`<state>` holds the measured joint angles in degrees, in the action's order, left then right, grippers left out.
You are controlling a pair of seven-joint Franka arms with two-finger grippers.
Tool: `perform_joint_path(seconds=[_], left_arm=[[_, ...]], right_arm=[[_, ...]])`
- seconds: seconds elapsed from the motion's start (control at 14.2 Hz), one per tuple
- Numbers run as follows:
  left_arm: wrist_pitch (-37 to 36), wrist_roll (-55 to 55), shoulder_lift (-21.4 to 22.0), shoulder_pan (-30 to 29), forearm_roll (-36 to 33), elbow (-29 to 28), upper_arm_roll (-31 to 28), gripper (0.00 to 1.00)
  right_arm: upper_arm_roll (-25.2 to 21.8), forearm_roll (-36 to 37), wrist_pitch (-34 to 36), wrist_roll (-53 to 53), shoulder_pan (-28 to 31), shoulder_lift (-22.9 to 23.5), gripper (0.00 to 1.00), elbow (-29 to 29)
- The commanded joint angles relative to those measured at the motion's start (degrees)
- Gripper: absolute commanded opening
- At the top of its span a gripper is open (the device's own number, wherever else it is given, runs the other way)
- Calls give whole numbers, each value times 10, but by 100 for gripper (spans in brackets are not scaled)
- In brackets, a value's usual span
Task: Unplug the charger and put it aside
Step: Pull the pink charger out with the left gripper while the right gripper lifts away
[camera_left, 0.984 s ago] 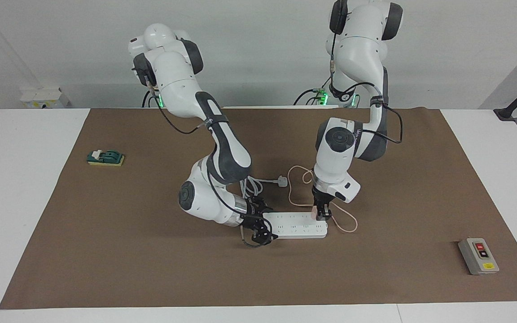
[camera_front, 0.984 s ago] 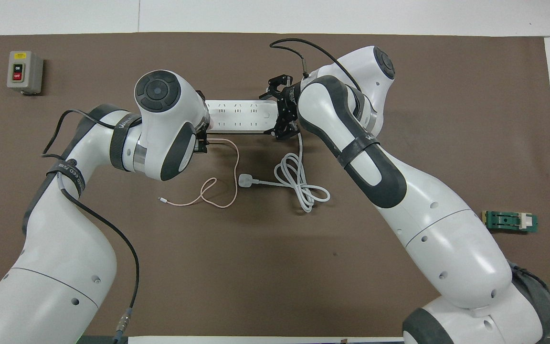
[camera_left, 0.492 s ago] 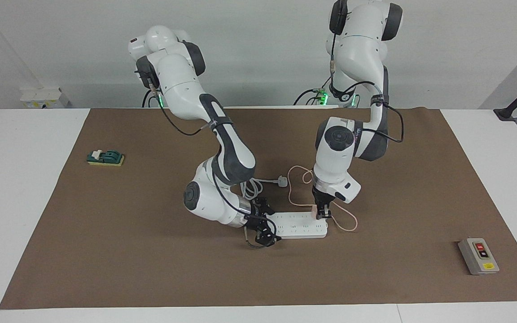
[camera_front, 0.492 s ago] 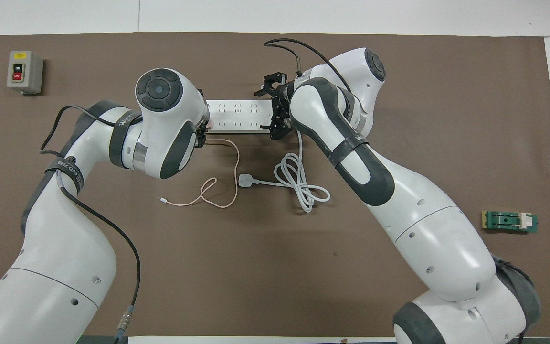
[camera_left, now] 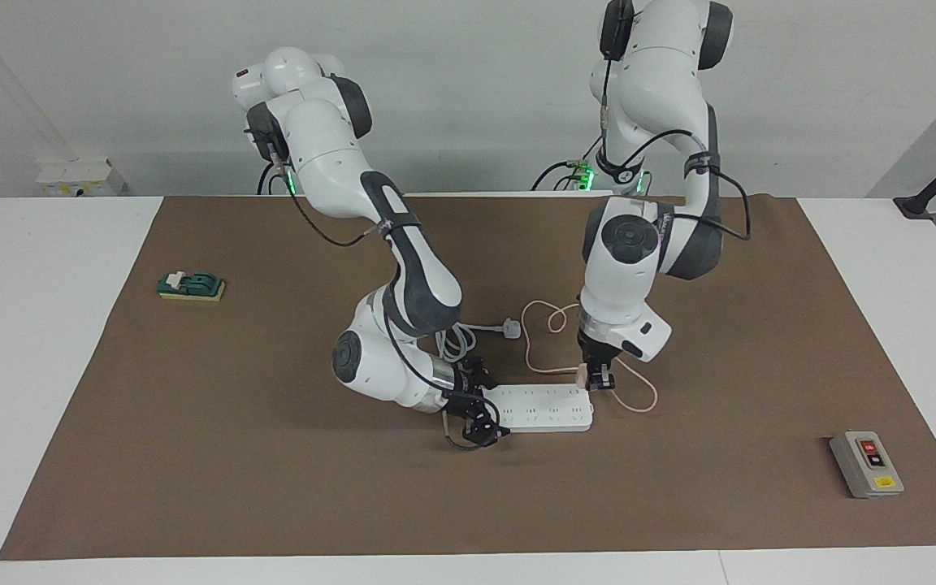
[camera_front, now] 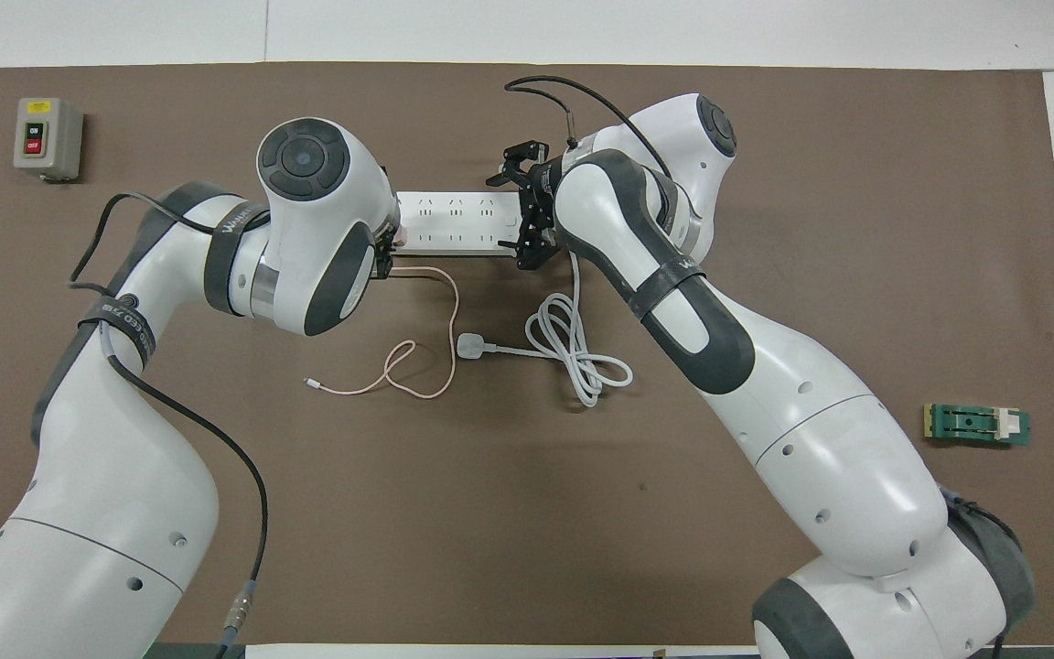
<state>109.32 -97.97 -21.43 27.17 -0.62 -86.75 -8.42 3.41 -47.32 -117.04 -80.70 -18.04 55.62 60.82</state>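
Observation:
The pale pink charger [camera_left: 581,374] is held in my left gripper [camera_left: 598,382], which is shut on it just above the end of the white power strip [camera_left: 541,409] toward the left arm's end. Its prongs are not in a socket. Its thin pink cable [camera_left: 526,325] loops on the mat nearer the robots and also shows in the overhead view [camera_front: 454,311]. My right gripper [camera_left: 478,409] is low at the strip's other end, open, with its fingers on either side of the strip [camera_front: 454,220].
A white three-pin plug [camera_left: 511,328] with its coiled thick cord lies just nearer the robots than the strip. A grey switch box [camera_left: 866,463] sits toward the left arm's end. A green block [camera_left: 192,286] sits toward the right arm's end.
My left gripper has risen a little with the charger and shifted toward the left arm's end. My right gripper has stayed around the strip's end. The strip has stayed put.

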Motion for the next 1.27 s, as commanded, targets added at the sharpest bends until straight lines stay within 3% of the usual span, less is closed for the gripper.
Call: perform_joint_path(seconds=[0.0, 0.28, 0.49, 0.63, 0.98, 1.2], left_arm=[[-59, 94, 51, -33, -1, -13, 2, 0], [-139, 264, 104, -92, 4, -19, 3, 0], [-201, 462, 143, -158, 4, -23, 3, 0], [-219, 548, 153, -189, 4, -24, 2, 0], [-244, 753, 166, -227, 4, -23, 2, 0], [-257, 1001, 174, -226, 4, -25, 2, 0]], right_arm=[[9, -5, -8, 2, -3, 18, 100, -25], [8, -4, -6, 2, 0, 18, 100, -25], [-5, 3, 15, 0, 5, 6, 100, -25], [-34, 25, 46, 2, 5, -30, 100, -25], [-36, 148, 130, 41, 36, -115, 100, -20], [-38, 254, 233, 218, 71, -187, 100, 2]])
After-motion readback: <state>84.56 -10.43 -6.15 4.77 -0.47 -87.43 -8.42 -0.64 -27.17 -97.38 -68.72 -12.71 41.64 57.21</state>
